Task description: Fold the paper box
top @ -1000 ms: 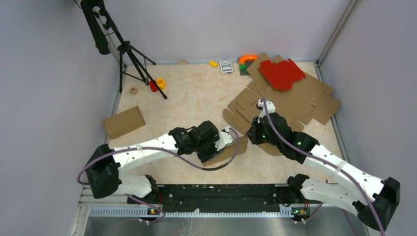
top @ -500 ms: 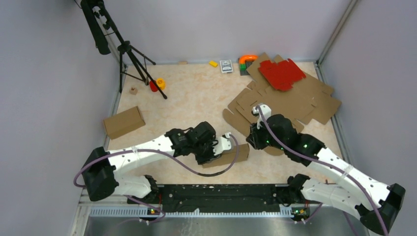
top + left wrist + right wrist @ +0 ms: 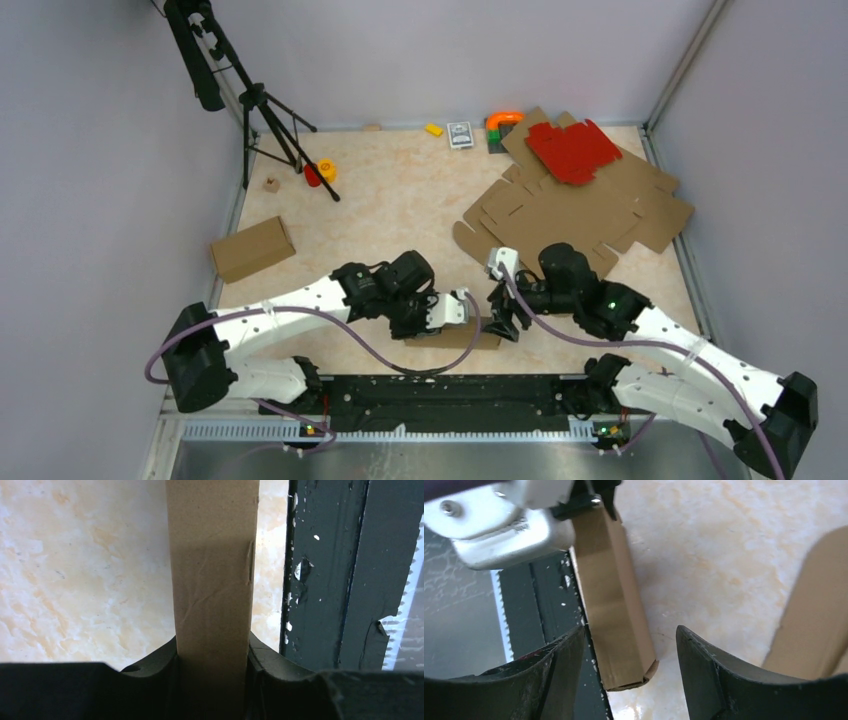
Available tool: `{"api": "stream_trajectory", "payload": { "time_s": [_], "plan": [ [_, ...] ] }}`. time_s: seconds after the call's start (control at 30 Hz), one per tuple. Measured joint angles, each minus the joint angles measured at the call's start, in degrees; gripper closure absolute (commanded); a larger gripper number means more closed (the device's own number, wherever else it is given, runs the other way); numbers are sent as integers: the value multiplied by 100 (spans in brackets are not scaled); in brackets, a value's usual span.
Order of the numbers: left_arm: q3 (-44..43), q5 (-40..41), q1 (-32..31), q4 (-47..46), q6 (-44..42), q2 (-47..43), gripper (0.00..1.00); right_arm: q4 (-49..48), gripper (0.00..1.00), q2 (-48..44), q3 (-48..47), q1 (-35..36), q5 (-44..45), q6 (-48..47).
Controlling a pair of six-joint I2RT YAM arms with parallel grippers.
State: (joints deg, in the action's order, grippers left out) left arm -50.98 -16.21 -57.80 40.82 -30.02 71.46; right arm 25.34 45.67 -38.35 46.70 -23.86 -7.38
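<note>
Right fingers (image 3: 559, 680) now nearer and apart over the paper box (image 3: 614, 605); left fingers (image 3: 155, 667) clamped around it.

Left arm (image 3: 290, 305) stretched low, forearm reaching across to right; left gripper (image 3: 440, 312) clamped from both sides on paper box (image 3: 212, 580). Right arm (image 3: 680, 345) bent at elbow, wrist tipped down; right gripper (image 3: 629, 665) jaws spread wide, gripping nothing, just beside left gripper.

Open tabletop (image 3: 400, 210) behind paper box (image 3: 212, 580), flat cardboard sheets (image 3: 570, 215) crowding right, black rail (image 3: 450, 388) close in front
</note>
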Motion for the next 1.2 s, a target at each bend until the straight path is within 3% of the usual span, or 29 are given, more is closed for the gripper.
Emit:
{"api": "stream_trajectory", "payload": {
  "time_s": [0.4, 0.83, 0.97, 1.03, 1.2],
  "plan": [
    [-31, -131, 0, 94, -149, 197, 75, -839, 40, 997, 378, 223, -1086, -702],
    [11, 66, -9, 90, -50, 101, 73, -1821, 54, 1370, 656, 560, -1014, -621],
    [133, 264, -9, 101, -9, -79, 73, -2568, 53, 1447, 922, 654, -826, -396],
    [181, 334, -9, 109, 11, -160, 68, -2920, 55, 1445, 1034, 721, -713, -302],
    [249, 520, -9, 118, 13, -284, 47, -3477, 67, 1469, 1211, 892, -459, -243]
  ]
}}
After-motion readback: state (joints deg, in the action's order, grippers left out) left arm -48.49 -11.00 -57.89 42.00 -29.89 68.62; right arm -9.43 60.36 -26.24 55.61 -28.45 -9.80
